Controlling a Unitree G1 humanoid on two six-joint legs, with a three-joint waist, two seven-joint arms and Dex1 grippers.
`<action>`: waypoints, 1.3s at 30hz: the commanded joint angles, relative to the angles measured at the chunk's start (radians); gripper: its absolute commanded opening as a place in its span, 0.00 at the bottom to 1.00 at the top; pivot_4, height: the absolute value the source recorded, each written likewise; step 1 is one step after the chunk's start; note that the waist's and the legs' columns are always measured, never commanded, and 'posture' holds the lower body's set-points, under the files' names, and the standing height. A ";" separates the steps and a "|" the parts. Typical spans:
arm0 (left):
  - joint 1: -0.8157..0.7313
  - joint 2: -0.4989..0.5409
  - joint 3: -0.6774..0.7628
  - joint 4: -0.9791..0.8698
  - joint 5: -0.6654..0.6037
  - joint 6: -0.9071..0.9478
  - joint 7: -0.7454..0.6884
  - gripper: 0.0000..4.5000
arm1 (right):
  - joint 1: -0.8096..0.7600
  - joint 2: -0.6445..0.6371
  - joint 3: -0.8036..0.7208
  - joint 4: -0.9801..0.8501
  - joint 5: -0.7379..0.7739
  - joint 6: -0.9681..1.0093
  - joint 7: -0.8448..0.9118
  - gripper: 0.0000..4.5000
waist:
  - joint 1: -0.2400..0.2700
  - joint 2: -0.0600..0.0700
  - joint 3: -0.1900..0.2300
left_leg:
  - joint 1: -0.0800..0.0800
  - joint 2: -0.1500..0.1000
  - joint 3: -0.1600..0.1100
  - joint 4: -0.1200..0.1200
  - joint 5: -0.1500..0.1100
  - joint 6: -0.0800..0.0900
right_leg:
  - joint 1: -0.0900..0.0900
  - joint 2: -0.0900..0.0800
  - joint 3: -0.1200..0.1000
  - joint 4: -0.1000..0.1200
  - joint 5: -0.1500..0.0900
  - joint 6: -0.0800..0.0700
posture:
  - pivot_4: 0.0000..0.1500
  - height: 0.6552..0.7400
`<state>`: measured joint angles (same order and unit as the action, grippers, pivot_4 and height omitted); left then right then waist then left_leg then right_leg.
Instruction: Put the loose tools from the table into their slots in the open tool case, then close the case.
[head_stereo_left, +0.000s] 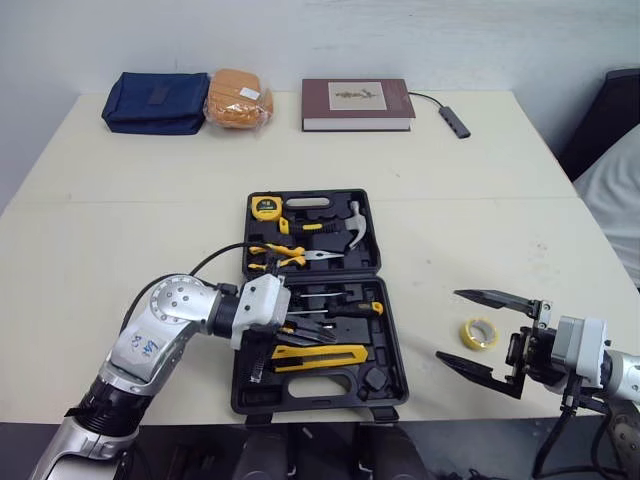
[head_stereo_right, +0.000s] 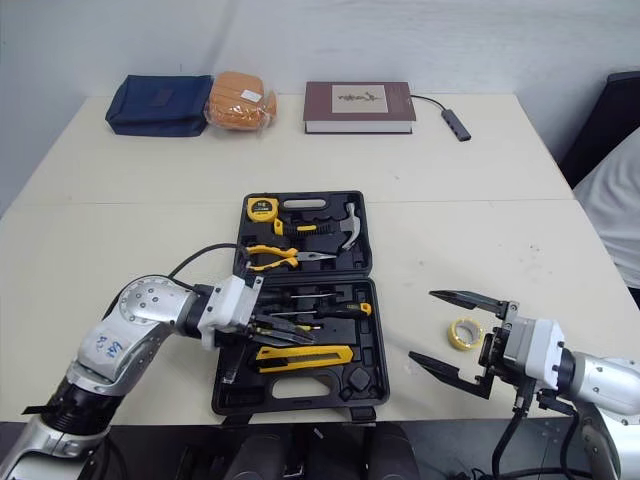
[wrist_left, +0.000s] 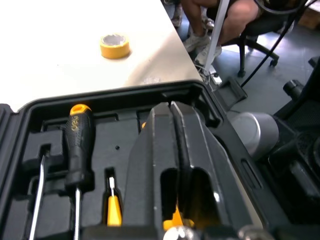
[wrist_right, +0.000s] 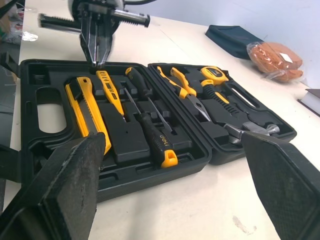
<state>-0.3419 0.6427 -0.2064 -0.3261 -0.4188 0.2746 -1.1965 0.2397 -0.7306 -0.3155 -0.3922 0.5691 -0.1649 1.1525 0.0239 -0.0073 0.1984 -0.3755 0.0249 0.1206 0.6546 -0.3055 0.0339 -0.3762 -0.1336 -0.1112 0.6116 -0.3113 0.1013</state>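
Note:
The black tool case (head_stereo_left: 385, 345) lies open mid-table. Its far half holds a tape measure (head_stereo_left: 265, 207), a hammer (head_stereo_left: 345, 232) and pliers (head_stereo_left: 290, 256). In the near half lie screwdrivers (head_stereo_left: 340, 309) and a yellow utility knife (head_stereo_left: 320, 357). My left gripper (wrist_left: 172, 107) hovers low over that near half, fingers shut with nothing visibly between them. A loose yellow tape roll (head_stereo_left: 479, 333) rests on the table right of the case. My right gripper (head_stereo_left: 447, 324) is spread wide open above the roll, pointing toward the case, apart from both.
Along the far edge sit a blue pouch (head_stereo_left: 155, 102), an orange wrapped package (head_stereo_left: 240, 98), a maroon book (head_stereo_left: 357, 103) and a small grey adapter (head_stereo_left: 455, 120) on a cable. A person in white (head_stereo_left: 615, 190) is at the table's right side.

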 joint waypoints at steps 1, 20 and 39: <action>0.007 -0.006 -0.019 0.023 0.045 -0.056 -0.001 0.00 | -0.006 0.002 -0.006 -0.016 0.003 -0.001 -0.008 1.00 | 0.000 0.000 0.000 | 0.000 0.000 0.000 0.000 0.000 0.000 | 0.000 0.000 0.000 0.000 0.000 0.000 | 1.00 1.00; 0.070 0.006 -0.103 0.135 0.216 -0.088 0.040 0.00 | 0.030 0.021 -0.019 0.019 -0.009 -0.049 0.008 1.00 | 0.000 0.000 0.000 | 0.000 0.000 0.000 0.000 -0.001 0.001 | 0.000 -0.001 0.000 0.000 0.000 0.000 | 1.00 1.00; 0.099 0.013 -0.139 0.207 0.248 -0.095 0.089 0.00 | 0.021 0.037 -0.009 0.085 -0.024 -0.107 0.029 1.00 | 0.000 0.009 -0.015 | 0.005 0.001 0.000 -0.001 -0.003 0.002 | 0.003 -0.001 0.001 0.000 0.000 -0.001 | 1.00 1.00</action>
<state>-0.2806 0.6549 -0.3291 -0.1827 -0.2144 0.1968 -1.1161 0.2605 -0.6977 -0.3166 -0.3046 0.5468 -0.2483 1.1777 0.0241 0.0015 0.1832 -0.3704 0.0258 0.1209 0.6532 -0.3084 0.0362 -0.3730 -0.1345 -0.1103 0.6119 -0.3119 0.1002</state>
